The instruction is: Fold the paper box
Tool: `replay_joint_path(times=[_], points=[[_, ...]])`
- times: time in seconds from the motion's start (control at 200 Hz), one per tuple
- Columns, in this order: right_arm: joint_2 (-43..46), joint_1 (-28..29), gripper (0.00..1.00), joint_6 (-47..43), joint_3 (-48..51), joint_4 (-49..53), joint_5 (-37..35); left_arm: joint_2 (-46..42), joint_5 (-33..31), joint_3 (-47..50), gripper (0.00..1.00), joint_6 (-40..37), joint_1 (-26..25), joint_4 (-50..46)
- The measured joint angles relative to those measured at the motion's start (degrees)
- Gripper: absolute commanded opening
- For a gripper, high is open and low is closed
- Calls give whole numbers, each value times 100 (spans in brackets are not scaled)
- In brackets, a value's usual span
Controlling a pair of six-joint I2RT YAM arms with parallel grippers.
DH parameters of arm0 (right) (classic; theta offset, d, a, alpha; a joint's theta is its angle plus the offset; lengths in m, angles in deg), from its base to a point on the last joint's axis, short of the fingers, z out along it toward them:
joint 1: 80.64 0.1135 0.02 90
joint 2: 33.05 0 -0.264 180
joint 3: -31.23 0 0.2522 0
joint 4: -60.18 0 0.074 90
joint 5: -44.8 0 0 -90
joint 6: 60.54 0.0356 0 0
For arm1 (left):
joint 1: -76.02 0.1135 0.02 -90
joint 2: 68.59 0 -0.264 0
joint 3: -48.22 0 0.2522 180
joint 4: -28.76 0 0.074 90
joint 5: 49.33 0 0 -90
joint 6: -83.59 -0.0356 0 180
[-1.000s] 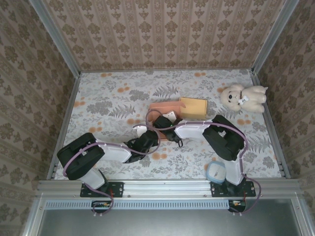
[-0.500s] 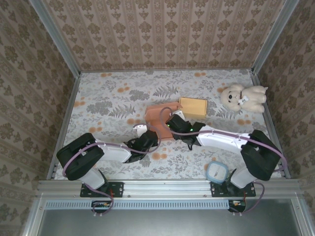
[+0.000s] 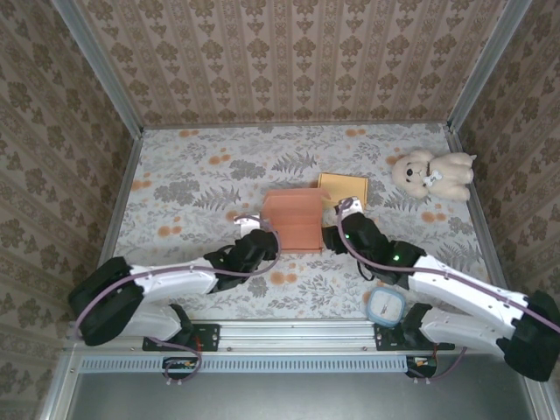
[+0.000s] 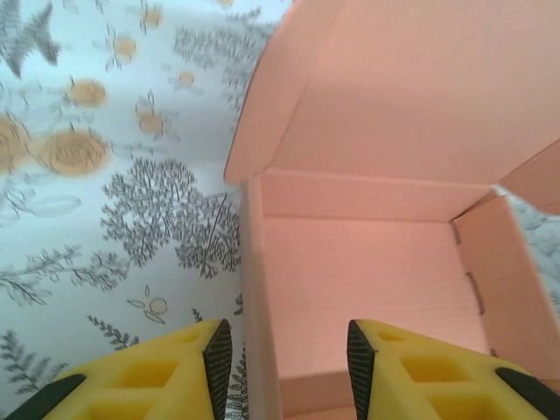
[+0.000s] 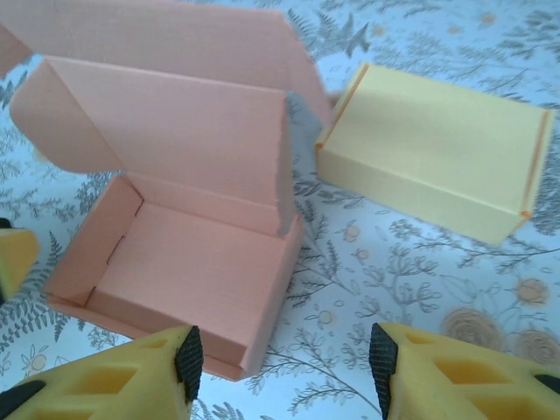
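The salmon-pink corrugated paper box (image 3: 293,223) sits at the centre of the floral-patterned worktop (image 3: 184,188). Its tray is open and its lid flap is raised at the far side, and a closed yellow cardboard box (image 3: 344,188) lies just beside its far right corner. The left claw (image 4: 284,363) is at the box's left side, its yellow jaws parted with the tray's left wall between them and untouched. The right claw (image 5: 284,372) is at the right side, jaws standing wide about the tray's near right corner, gripping nothing. A cream plush teddy bear (image 3: 433,173) lies well apart at the worktop's far right.
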Motion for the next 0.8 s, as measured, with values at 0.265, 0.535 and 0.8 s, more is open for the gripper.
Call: replay_joint_path(times=[0.265, 0.535, 0.8], points=[[393, -573, 56, -129, 262, -273, 168, -1211, 129, -20, 50, -807, 409, -667], [-459, -1519, 54, -105, 264, -916, 1021, -1733, 1143, -20, 50, -1049, 1853, -662], [-1357, -1665, 54, -105, 234, -1401, 1563, -1257, 2199, -826, 53, -2546, 1956, -546]])
